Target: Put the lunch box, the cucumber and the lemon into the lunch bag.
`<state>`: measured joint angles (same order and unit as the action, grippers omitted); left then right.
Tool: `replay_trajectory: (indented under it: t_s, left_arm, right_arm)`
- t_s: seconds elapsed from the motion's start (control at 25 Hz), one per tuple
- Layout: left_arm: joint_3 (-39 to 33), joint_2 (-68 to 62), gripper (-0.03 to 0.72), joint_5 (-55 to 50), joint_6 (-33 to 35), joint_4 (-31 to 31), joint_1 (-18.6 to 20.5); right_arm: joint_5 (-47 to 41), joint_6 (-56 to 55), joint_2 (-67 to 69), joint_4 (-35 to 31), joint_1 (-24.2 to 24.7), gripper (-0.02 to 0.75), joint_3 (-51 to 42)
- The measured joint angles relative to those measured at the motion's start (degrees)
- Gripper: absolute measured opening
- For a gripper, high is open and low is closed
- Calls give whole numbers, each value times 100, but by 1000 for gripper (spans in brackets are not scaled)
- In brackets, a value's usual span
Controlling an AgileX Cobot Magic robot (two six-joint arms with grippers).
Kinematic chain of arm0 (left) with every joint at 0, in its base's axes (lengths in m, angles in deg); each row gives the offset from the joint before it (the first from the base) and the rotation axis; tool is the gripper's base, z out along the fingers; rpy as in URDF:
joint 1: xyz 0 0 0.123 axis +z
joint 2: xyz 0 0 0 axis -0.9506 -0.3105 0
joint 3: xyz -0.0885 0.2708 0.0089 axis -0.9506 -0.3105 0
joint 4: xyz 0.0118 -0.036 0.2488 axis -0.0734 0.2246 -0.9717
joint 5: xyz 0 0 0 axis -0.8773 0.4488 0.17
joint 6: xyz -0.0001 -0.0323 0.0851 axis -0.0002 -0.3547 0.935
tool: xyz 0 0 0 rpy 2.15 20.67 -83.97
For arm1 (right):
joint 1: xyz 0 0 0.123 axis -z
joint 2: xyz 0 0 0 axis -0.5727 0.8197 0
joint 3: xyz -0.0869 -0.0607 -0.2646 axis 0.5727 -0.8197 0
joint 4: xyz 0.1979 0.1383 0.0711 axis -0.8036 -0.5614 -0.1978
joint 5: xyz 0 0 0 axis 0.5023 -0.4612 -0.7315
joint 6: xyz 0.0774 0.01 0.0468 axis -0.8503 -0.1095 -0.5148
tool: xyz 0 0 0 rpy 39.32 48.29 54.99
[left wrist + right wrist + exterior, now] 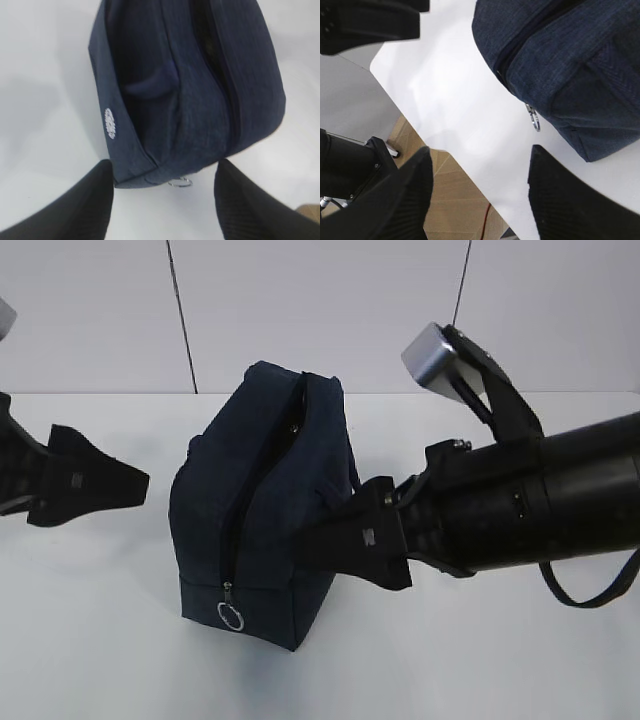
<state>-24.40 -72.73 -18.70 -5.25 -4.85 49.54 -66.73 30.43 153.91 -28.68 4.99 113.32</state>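
The scene was viewed by the exterior camera from the front, at a slant down onto the white counter, with the lunch bag centred. The bag's side was seen close up from above by the left wrist camera, past its fingers. The bag's zipper end and the counter's edge were caught by the right wrist camera. The bag's ring pull was shared by all three views.

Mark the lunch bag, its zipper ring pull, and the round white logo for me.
lunch bag point(285, 465): exterior view, on the navy fabric of the side panel.
zipper ring pull point(231, 616): exterior view, on the metal ring at the bag's lower front.
round white logo point(110, 123): left wrist view, on the white patch on the bag's side.
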Motion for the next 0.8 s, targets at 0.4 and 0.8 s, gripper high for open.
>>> replay_trajectory:
  t_s: [0.4, 0.8]
  left_arm:
    - [-588, -274, 435, 183, 3152, 1867, 0]
    - [-591, -1354, 426, 32, 5247, 2940, 0]
  right_arm:
    - [-24, 1150, -11, -882, -44, 463, -559]
    - [-327, 1227, 2, -914, -53, 463, -665]
